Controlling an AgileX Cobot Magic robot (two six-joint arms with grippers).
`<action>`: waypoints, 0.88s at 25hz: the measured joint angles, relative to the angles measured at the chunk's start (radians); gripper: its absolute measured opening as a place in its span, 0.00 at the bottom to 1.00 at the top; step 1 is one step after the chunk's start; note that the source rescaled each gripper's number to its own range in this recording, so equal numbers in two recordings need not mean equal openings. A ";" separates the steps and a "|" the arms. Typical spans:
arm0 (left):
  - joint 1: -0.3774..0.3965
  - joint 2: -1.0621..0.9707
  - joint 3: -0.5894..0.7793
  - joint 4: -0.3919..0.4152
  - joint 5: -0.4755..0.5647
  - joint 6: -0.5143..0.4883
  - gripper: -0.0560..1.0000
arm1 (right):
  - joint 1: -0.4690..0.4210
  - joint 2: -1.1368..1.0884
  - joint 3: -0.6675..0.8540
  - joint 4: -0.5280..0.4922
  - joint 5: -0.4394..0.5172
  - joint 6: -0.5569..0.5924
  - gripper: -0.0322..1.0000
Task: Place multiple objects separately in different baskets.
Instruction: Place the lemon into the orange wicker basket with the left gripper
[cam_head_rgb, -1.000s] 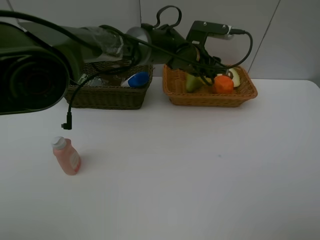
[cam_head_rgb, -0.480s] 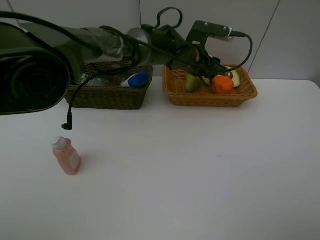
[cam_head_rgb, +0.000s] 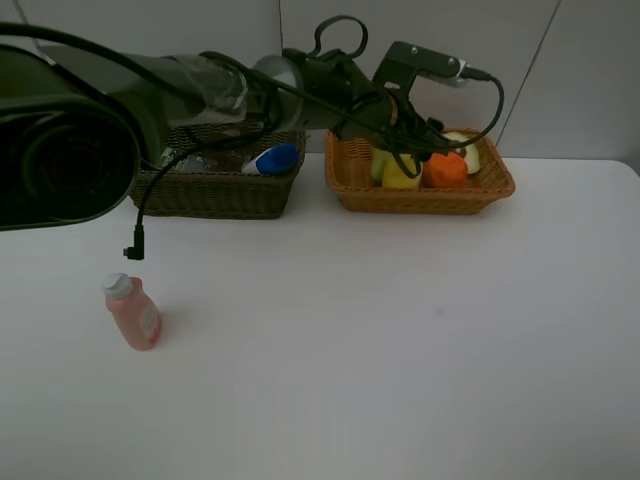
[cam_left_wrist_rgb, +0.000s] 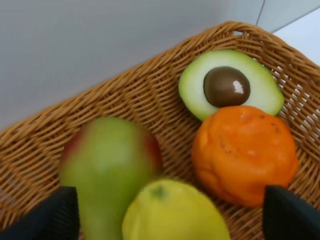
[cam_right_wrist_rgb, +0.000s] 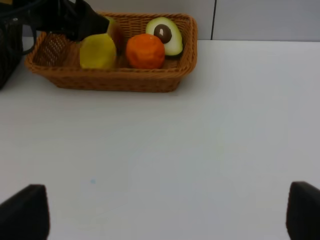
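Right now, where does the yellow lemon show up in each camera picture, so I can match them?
Exterior high: the yellow lemon lies in the light orange wicker basket, left of the orange fruit.
Left wrist: lemon at the near edge, between the open pincer tips.
Right wrist: lemon in the basket's left part.
Shared landmark: the orange fruit beside it.

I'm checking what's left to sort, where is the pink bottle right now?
The pink bottle stands alone on the white table, at the left of the high view, in front of the dark basket.
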 joint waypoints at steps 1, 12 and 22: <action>0.000 0.000 0.000 0.000 0.000 0.000 0.99 | 0.000 0.000 0.000 0.000 0.000 0.000 1.00; -0.014 0.000 0.000 0.001 0.055 0.000 1.00 | 0.000 0.000 0.000 0.000 0.000 0.000 1.00; -0.023 -0.122 -0.001 -0.024 0.300 0.007 1.00 | 0.000 0.000 0.000 0.000 0.000 0.000 1.00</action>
